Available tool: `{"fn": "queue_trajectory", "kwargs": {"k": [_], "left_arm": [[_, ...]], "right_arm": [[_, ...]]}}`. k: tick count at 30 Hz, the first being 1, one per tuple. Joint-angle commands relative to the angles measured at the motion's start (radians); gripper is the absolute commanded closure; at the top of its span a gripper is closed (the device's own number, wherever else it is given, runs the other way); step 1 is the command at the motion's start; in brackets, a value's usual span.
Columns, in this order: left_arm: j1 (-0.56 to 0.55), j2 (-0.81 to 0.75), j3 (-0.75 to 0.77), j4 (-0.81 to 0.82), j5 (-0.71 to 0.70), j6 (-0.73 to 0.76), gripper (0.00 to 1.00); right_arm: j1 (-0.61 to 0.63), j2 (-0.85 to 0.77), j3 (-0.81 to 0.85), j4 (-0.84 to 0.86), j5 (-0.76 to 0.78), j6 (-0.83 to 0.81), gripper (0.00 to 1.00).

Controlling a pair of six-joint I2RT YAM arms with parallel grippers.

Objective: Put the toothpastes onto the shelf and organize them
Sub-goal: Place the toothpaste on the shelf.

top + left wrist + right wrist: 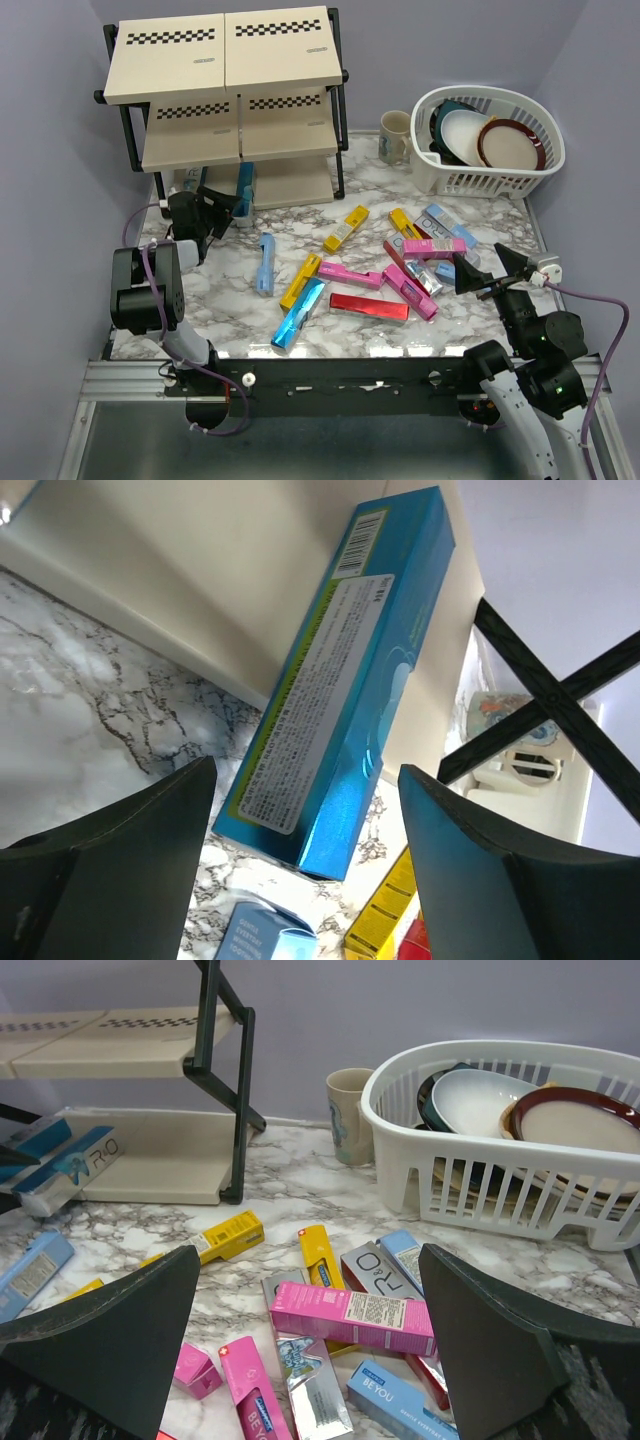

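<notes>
At the front edge of the lowest board of the shelf (225,60), the left gripper (305,770) has its jaws well apart, and the teal-blue carton (340,680) lies in the gap between them, touched by neither finger as far as the wrist view shows. The carton seems to sit only partly on the beige board: its far end is on the board, while its near end reaches out over the marble table (230,300). I judge that the step in hand is letting go of this carton, so the arm should draw back straight along the length of the carton, without turning, so that no finger sweeps it off the edge. A light push on the near end, to bring the carton fully onto the board, would be better. The right gripper (310,1250) hovers with its jaws wide and empty over the loose toothpastes, high above a pink carton (350,1317), which looks like an easy next pick.
</notes>
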Motion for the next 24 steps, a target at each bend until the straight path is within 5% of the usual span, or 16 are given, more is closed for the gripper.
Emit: {"fn": "queue_trajectory", "kwargs": {"k": [1, 8, 16, 24], "left_arm": [[0.008, -0.011, -0.010, -0.002, -0.026, 0.048, 0.18], [-0.009, -0.197, -0.104, -0.007, -0.107, 0.237, 0.11], [-0.193, -0.319, -0.126, -0.097, -0.433, 0.534, 0.09], [-0.297, -0.268, -0.044, -0.226, -0.617, 0.548, 0.11]], "right_arm": [[0.007, -0.285, 0.023, -0.024, -0.016, 0.000, 0.00], [0.007, -0.286, 0.021, -0.022, -0.018, 0.000, 0.00], [0.009, -0.286, 0.021, -0.022, -0.013, 0.000, 0.00], [0.009, -0.286, 0.020, -0.022, -0.013, -0.002, 0.00]]}}
